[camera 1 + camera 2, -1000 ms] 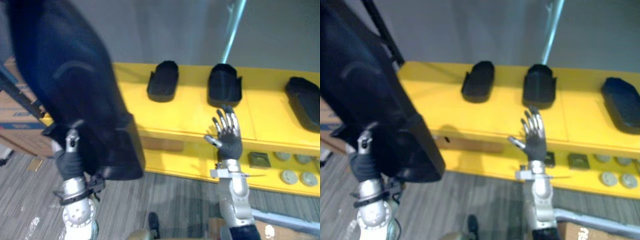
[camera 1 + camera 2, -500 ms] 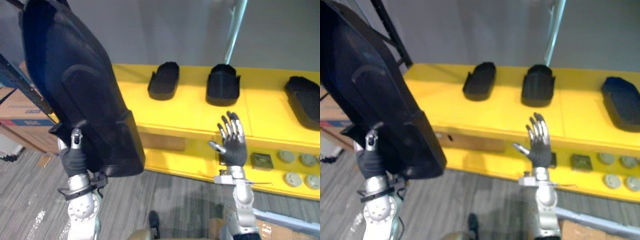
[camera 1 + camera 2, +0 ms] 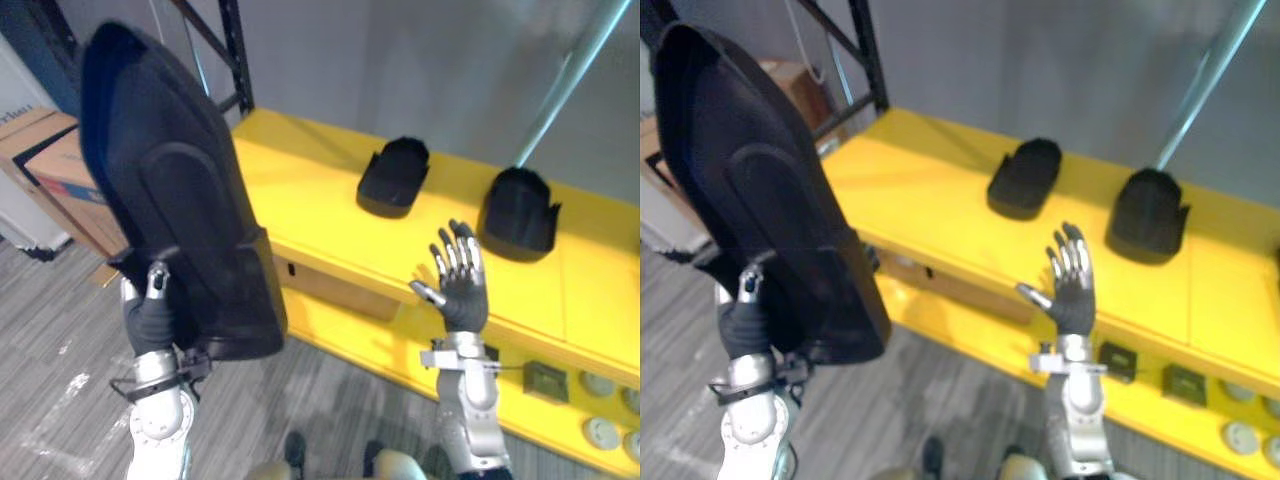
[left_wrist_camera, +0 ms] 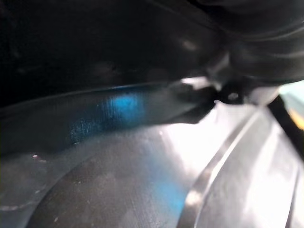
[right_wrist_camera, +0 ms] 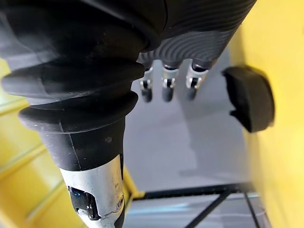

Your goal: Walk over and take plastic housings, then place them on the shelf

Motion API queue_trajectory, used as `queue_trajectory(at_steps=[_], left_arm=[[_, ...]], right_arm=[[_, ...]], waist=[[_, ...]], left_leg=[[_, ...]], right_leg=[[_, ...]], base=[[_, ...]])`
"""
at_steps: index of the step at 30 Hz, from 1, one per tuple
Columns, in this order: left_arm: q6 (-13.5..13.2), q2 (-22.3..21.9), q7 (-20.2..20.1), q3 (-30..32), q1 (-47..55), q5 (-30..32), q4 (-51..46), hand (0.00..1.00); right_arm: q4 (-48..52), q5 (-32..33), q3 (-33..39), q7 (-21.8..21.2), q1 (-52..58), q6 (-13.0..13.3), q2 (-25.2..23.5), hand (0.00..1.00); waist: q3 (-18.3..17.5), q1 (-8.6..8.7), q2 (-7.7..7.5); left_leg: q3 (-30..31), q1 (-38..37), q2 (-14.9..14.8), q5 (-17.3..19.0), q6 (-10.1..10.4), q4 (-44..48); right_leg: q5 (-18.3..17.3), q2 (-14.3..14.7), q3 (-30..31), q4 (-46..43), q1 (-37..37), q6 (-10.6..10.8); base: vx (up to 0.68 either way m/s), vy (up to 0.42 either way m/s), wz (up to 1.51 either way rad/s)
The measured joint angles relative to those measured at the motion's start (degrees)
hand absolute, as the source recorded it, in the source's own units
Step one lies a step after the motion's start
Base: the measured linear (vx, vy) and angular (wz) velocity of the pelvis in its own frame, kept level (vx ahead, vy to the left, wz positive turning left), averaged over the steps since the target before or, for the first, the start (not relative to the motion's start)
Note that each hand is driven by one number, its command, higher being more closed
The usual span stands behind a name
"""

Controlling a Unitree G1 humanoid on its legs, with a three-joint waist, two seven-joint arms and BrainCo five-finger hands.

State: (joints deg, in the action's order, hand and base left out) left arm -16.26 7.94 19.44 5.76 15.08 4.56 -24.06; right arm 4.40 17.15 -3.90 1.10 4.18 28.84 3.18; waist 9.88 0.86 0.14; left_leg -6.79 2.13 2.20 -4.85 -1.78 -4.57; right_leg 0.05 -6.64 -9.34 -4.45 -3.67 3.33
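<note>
A large black plastic housing (image 3: 170, 200) stands upright in the air at the left, in front of the yellow shelf (image 3: 310, 200). My left hand (image 3: 150, 318) is shut on its lower edge, thumb on the front face. Seen from the left wrist, the housing's dark glossy surface (image 4: 142, 180) is very close. Two smaller black housings (image 3: 393, 176) (image 3: 520, 207) lie on the shelf's top board. My right hand (image 3: 462, 295) is raised before the shelf's edge, open and holding nothing. Its straight fingers (image 5: 166, 85) point past one of the shelved housings (image 5: 249, 97).
A black rack upright (image 3: 235, 60) rises at the shelf's left end, with cardboard boxes (image 3: 55, 165) on the floor beyond it. A grey slanted pole (image 3: 575, 75) stands behind the shelf. The lower board carries a small dark square part (image 3: 543, 380) and grey discs (image 3: 600, 432).
The whole picture has shifted, so the camera has turned left; the shelf now runs slantwise. The left hand still holds the housing and the right hand stays raised and open.
</note>
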Motion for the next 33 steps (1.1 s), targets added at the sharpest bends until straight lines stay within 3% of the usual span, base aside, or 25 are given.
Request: queue_trajectory(at_steps=[6,9,11,12,13,14,15,17,19,20,21,22,24,25,26,27,29,33], left_arm=[[-1.38,-0.33,-3.36,-2.63,-1.88,0.10,-1.24,1.00],[-3.27,-0.79,-3.96,-3.17,-1.96,-0.06,-1.83,1.00],[-3.47,-1.56,-3.08,-4.87,-1.61,-0.01,-1.18,1.00],[-3.57,-1.70,-2.31,-4.86,-1.58,-0.04,-0.84,1.00],[-3.65,-2.06,-1.53,-5.03,-1.83,-0.03,0.57,1.00],[-3.47,-2.49,-1.06,-5.06,-1.75,0.06,1.58,1.00],[-3.47,-2.48,-0.67,-5.11,-1.66,0.06,2.04,1.00],[-3.48,-2.39,0.27,-4.84,-1.69,0.40,3.01,1.00],[-3.93,-2.32,1.50,-4.58,-2.23,0.77,3.11,1.00],[-4.03,-2.32,1.84,-4.58,-2.60,0.88,3.24,1.00],[-4.05,-2.32,2.23,-4.58,-3.44,0.89,3.49,1.00],[-4.11,-1.64,2.38,-4.12,-4.40,0.83,4.17,1.00],[-4.11,-0.86,2.77,-3.58,-4.94,0.78,4.42,1.00],[-3.74,0.00,2.84,-2.99,-6.24,0.80,4.45,1.00],[-3.71,0.03,2.84,-2.97,-6.28,0.80,4.45,1.00],[-2.46,0.83,2.83,-2.19,-7.21,0.98,4.45,1.00],[-1.35,1.02,2.92,-0.72,-7.23,1.12,4.39,1.00],[1.30,1.26,3.07,2.40,-7.29,2.84,4.16,1.00]], right_arm=[[2.45,-1.48,4.24,4.43,1.55,0.46,-0.52,0.00],[4.64,-5.02,5.22,6.83,3.07,2.33,-1.03,0.00],[7.10,-6.86,5.17,7.88,4.98,2.52,-1.01,0.00],[8.01,-7.45,4.91,8.12,5.49,2.98,-1.13,0.00],[9.14,-8.54,4.79,8.59,6.01,4.34,-1.08,0.00],[10.95,-9.20,4.96,9.00,6.01,5.19,-0.25,0.00],[11.96,-9.60,5.15,9.05,5.87,5.71,0.03,0.00],[14.34,-10.07,6.68,9.01,5.62,7.61,1.37,0.00],[14.75,-9.90,8.67,8.71,5.64,8.60,3.06,0.00],[14.75,-9.81,9.27,8.70,5.62,8.61,3.44,0.00],[14.67,-9.35,10.61,8.67,5.52,8.63,4.71,0.00],[13.72,-8.58,11.33,8.64,5.23,8.64,4.59,0.00],[12.44,-8.12,11.61,8.20,4.93,8.58,3.70,0.00],[11.64,-6.89,11.58,7.56,3.97,8.45,2.74,0.00],[11.58,-6.79,11.58,7.55,3.92,8.45,2.72,0.00],[9.98,-5.23,11.45,7.26,2.44,8.41,1.86,0.00],[9.26,-3.16,10.51,6.46,1.68,8.43,-0.25,0.00],[9.14,-7.08,7.37,9.23,2.20,6.20,-1.47,0.00]], waist=[[-0.02,0.75,-0.10],[-0.09,1.43,0.00],[0.31,1.21,0.54],[0.50,1.11,0.73],[0.74,1.54,0.89],[1.01,1.65,0.27],[0.81,1.30,0.62],[0.25,1.55,1.46],[0.12,1.80,1.65],[-0.09,1.93,1.97],[-0.96,2.28,3.33],[-1.59,2.78,2.73],[-2.90,3.14,0.51],[-3.53,2.98,-0.65],[-3.53,2.98,-0.66],[-3.52,2.88,-0.77],[-3.67,2.04,-0.93],[-4.61,1.64,-1.84]], left_leg=[[-1.00,-2.34,-0.22,0.49,0.71,-0.02],[-3.29,-3.93,-1.04,4.76,1.03,1.61],[-5.63,-1.71,-3.81,11.59,2.33,13.70],[-6.39,-0.23,-5.06,13.32,3.03,19.93],[-5.75,4.44,-7.57,15.11,5.40,33.61],[-4.80,8.35,-9.26,14.75,4.96,43.00],[-4.19,8.96,-9.94,15.17,4.66,44.02],[-1.87,9.22,-10.88,16.05,3.22,39.95],[1.84,7.74,-10.65,15.75,2.72,29.03],[2.65,7.50,-10.68,15.24,2.69,26.88],[4.07,6.98,-11.04,12.23,2.37,23.26],[3.08,6.23,-9.79,11.08,7.73,22.79],[1.71,5.75,-7.11,11.33,7.18,21.63],[0.74,5.77,-6.04,10.99,6.49,20.54],[0.71,5.77,-6.04,10.97,6.47,20.49],[-0.11,4.57,-6.20,10.47,5.69,18.49],[-2.10,1.21,-6.35,9.79,4.73,14.77],[-3.28,0.62,-6.07,8.80,4.50,12.04]], right_leg=[[1.15,0.36,0.13,3.41,3.83,0.56],[-0.65,1.00,1.35,2.84,5.06,0.00],[-4.30,2.49,3.53,-0.88,5.34,-2.00],[-5.29,2.68,4.93,-2.12,5.55,-2.40],[-7.34,3.26,6.42,-4.55,5.87,-1.64],[-8.31,3.43,8.57,-6.39,5.73,-2.26],[-8.39,3.55,9.78,-6.85,5.65,-2.25],[-8.92,3.42,13.08,-7.18,5.65,-1.83],[-10.45,2.03,17.09,-9.16,4.31,-0.28],[-10.97,1.83,17.66,-9.87,3.63,0.38],[-12.03,1.89,18.55,-11.34,2.66,2.05],[-12.72,0.25,19.36,-12.46,2.59,3.78],[-11.59,-2.90,19.09,-10.92,2.85,5.49],[-8.57,-4.30,18.60,-8.20,3.10,6.05],[-8.41,-4.31,18.55,-8.09,3.11,5.99],[-4.46,-4.26,16.99,-6.30,3.59,5.99],[-0.29,-4.27,11.82,-4.45,4.65,4.73],[1.01,-4.43,7.41,-1.99,4.72,3.36]], base=[[0.16,-0.003,-0.07],[0.07,-0.013,-0.26],[0.05,-0.053,-0.59],[0.02,-0.053,-0.69],[0.02,-0.022,-0.77],[0.01,0.005,-0.90],[0.08,0.030,-1.12],[0.11,0.093,-0.95],[0.16,0.203,-0.82],[0.22,0.352,-0.57],[0.20,0.335,-0.34],[0.21,0.334,-0.24],[0.18,0.294,-0.12],[0.17,0.288,-0.10],[0.14,0.259,-0.16],[0.06,0.157,-0.24],[0.07,0.182,-0.40],[0.02,0.048,-0.17]])
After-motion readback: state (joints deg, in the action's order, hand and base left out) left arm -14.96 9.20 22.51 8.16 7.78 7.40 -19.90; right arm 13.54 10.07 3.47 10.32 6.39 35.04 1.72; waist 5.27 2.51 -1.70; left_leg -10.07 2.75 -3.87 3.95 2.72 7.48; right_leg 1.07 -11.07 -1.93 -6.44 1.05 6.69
